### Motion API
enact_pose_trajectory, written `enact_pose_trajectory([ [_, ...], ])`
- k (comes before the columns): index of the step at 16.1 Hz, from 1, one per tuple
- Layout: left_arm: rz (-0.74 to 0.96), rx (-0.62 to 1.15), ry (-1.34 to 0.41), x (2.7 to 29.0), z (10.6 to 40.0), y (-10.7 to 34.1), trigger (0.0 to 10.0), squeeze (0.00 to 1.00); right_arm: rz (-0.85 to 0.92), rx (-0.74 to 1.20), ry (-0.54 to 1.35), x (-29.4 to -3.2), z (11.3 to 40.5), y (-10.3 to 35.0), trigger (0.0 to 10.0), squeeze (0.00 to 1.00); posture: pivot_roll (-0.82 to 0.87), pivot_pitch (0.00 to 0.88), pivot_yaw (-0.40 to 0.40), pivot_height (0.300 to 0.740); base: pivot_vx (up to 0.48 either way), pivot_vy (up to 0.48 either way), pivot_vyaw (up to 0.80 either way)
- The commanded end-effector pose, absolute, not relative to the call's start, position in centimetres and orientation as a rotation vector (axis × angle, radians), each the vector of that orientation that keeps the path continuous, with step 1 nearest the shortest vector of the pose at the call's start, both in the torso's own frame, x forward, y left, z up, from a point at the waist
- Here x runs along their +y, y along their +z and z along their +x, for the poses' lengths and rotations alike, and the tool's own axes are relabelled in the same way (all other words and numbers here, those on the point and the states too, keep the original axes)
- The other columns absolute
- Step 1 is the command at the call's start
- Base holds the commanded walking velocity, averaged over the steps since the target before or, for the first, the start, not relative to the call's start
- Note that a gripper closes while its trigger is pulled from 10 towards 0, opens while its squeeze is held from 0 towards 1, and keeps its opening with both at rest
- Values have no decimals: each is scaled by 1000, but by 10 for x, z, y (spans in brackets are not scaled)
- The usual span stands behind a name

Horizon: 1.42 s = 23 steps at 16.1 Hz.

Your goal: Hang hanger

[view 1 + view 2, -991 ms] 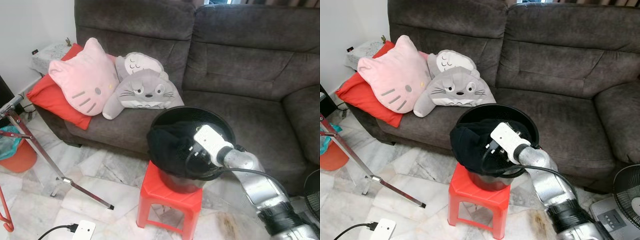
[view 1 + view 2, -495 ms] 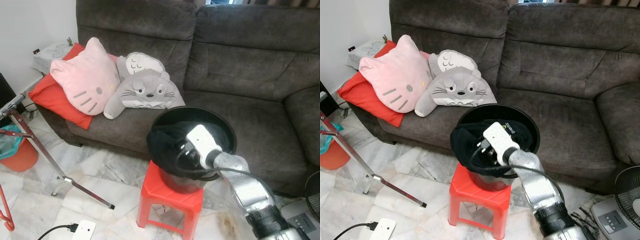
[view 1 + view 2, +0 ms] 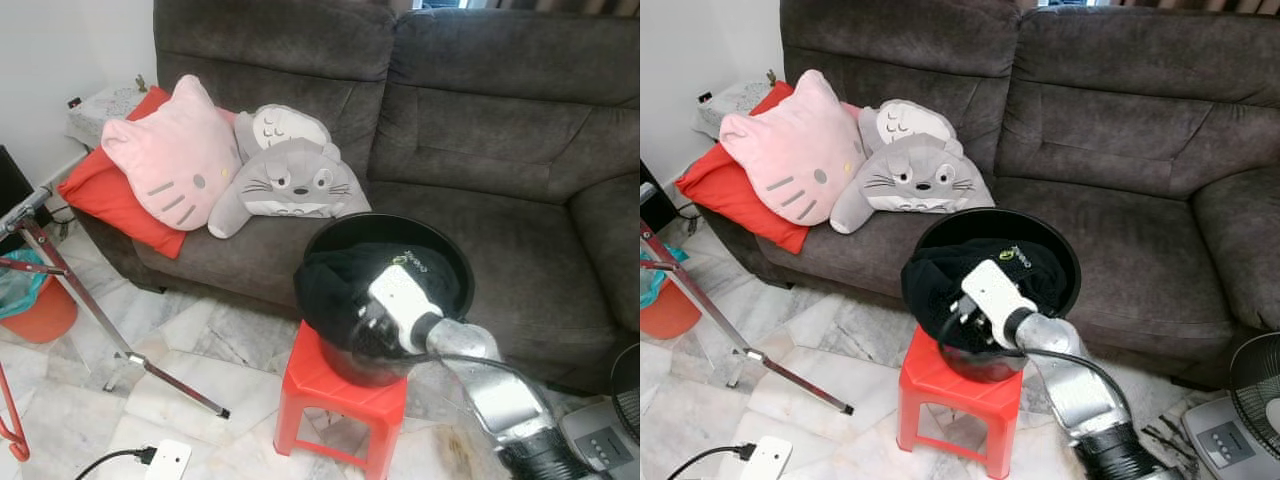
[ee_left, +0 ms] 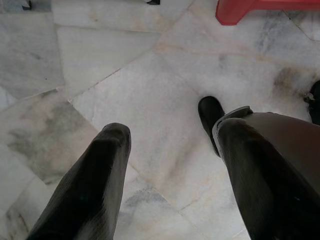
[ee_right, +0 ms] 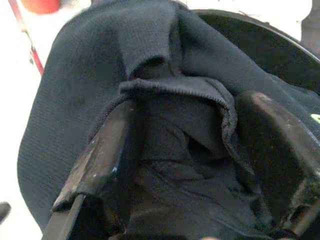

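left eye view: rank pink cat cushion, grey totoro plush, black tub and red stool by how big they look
1. black tub, though the garment and right gripper cover part of it
2. pink cat cushion, close to the tub, so unsure
3. grey totoro plush
4. red stool, its seat mostly hidden under the tub

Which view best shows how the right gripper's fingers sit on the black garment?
The right wrist view: the right gripper straddles a fold of the black garment, fingers apart. In both eye views the wrist camera housing covers the fingers; the garment drapes over the black basket rim.
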<state>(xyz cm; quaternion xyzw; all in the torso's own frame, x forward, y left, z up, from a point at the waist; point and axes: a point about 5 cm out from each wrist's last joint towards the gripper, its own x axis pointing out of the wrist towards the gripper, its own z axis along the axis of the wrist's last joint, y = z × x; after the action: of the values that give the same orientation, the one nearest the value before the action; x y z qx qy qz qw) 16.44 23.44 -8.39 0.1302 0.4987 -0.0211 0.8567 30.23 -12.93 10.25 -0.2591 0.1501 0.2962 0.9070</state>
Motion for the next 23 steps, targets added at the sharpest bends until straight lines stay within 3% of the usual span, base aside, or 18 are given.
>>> enact_pose_trajectory([
  [1, 285, 1056, -49, 234, 163, -85, 10000, 0, -594, 291, 620, -129, 304, 105, 10000, 0, -128, 0, 5, 740, 0, 0, 0],
  [6, 286, 1054, -48, 234, 163, -85, 10000, 0, -736, 197, 577, -134, 319, 114, 10000, 0, -125, 0, 4, 740, 0, 0, 0],
  [10, 287, 1055, -48, 234, 163, -85, 10000, 0, -745, 173, 626, -127, 323, 113, 10000, 0, -121, 0, 5, 740, 0, 0, 0],
  [15, 291, 1056, -50, 235, 163, -85, 10000, 0, -711, 129, 544, -127, 337, 119, 10000, 0, -119, 0, 10, 740, 0, 0, 0],
  [22, 293, 1057, -51, 234, 163, -85, 10000, 0, -640, 144, 741, -104, 327, 104, 10000, 0, -115, 0, 9, 740, 0, 0, 0],
  [23, 293, 1057, -52, 234, 163, -85, 10000, 0, -637, 146, 744, -104, 327, 103, 5020, 0, -114, 0, 8, 740, 0, 0, 0],
])
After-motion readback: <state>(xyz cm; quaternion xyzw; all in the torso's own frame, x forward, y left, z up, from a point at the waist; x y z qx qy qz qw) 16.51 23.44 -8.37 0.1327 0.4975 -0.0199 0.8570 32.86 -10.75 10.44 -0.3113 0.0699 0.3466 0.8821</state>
